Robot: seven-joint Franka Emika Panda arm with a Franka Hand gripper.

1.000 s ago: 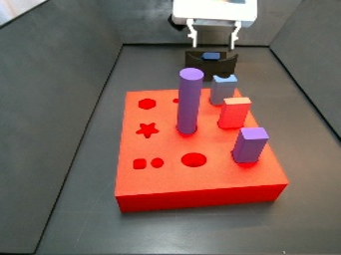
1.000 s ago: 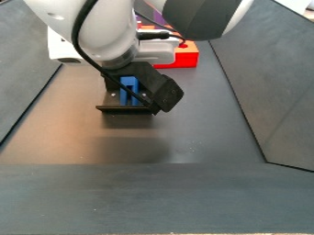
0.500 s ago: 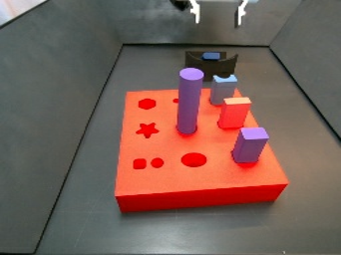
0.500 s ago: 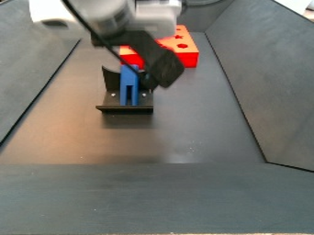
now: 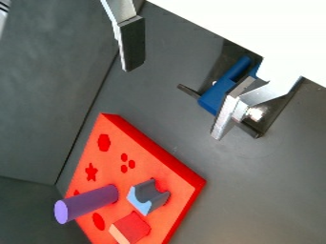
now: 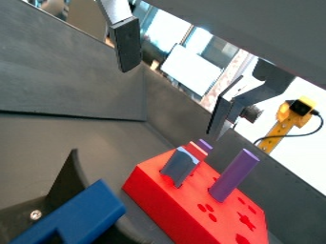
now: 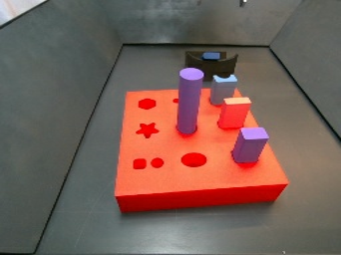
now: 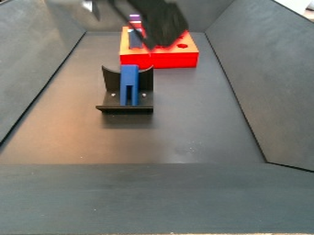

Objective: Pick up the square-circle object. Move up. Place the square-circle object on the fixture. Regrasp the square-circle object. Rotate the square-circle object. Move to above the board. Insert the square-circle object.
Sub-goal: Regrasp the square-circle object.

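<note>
Gripper (image 5: pixel 185 81) raised well above the floor, jaws spread wide, nothing between the fingers (image 6: pixel 126 43). Square-circle object (image 8: pixel 128 83) stands upright on the fixture (image 8: pixel 124 103), apart from the gripper. Board (image 7: pixel 200 154) with purple cylinder (image 7: pixel 189 100) sits nearby.

Bright, even light throughout.
Floor glare in a side view; the hand (image 5: pixel 178 81) blurs there.
</note>
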